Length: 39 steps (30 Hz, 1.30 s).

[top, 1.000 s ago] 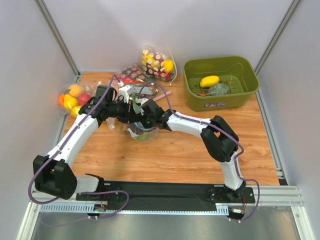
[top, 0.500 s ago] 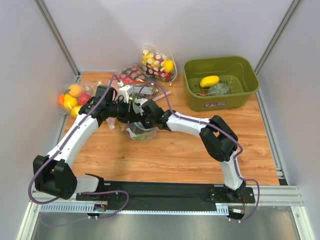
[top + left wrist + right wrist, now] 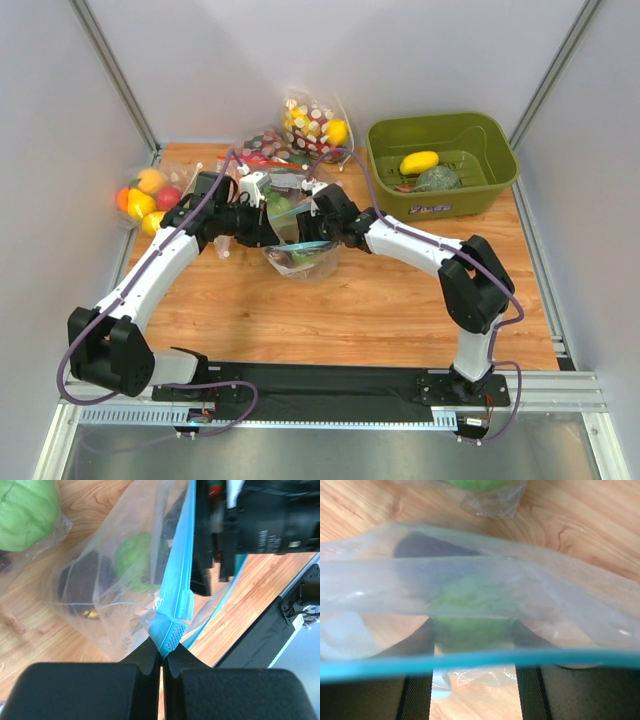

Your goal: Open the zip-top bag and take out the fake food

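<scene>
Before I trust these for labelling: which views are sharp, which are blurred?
Top external: evenly lit and sharp overall. Left wrist: the teal zipper strip is crisp, the left hand dark in the foreground. Right wrist: soft throughout, the zip-top bag too near, the green fake food hazy behind plastic.

zip-top bag (image 3: 300,255) between grippers | fake food (image 3: 134,557) inside | bin (image 3: 440,205) right
</scene>
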{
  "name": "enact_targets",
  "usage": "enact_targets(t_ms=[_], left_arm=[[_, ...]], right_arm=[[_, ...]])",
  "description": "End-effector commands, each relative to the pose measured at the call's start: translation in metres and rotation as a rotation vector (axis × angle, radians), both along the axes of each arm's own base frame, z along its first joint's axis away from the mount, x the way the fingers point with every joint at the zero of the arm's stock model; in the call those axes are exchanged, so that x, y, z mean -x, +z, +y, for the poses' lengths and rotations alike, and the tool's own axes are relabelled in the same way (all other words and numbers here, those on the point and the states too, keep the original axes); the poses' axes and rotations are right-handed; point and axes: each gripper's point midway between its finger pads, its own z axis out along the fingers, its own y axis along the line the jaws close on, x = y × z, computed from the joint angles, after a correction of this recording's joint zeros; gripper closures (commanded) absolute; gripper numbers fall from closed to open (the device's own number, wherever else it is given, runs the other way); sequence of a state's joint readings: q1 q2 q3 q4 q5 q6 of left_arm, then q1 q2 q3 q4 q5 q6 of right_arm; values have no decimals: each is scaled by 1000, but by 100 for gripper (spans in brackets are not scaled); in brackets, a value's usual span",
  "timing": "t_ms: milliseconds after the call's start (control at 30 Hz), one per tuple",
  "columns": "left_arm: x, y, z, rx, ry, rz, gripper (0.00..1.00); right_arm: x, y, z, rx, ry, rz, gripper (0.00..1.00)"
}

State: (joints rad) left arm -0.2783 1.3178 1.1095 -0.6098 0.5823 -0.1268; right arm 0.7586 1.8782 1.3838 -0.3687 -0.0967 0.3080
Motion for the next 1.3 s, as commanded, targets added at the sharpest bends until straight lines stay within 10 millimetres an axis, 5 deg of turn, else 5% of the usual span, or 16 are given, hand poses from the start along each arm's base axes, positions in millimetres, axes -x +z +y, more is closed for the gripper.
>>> enact_targets(t_ms=[0,300,733,1267], left_arm=[[-5,10,-1,5,-4,-29,100],[-5,7,0,-3,0,-19,100],[-5,5,0,-3,-1,-10,100],[-8,1,4,-34,12,-7,100]], right_arm=[[-11,27,-13,-20,-71,-71,88],[-22,83,0,-173,-82,-139,88],[2,172,20,-510,62,-128,87],[12,220,0,-680,252,-79,88]])
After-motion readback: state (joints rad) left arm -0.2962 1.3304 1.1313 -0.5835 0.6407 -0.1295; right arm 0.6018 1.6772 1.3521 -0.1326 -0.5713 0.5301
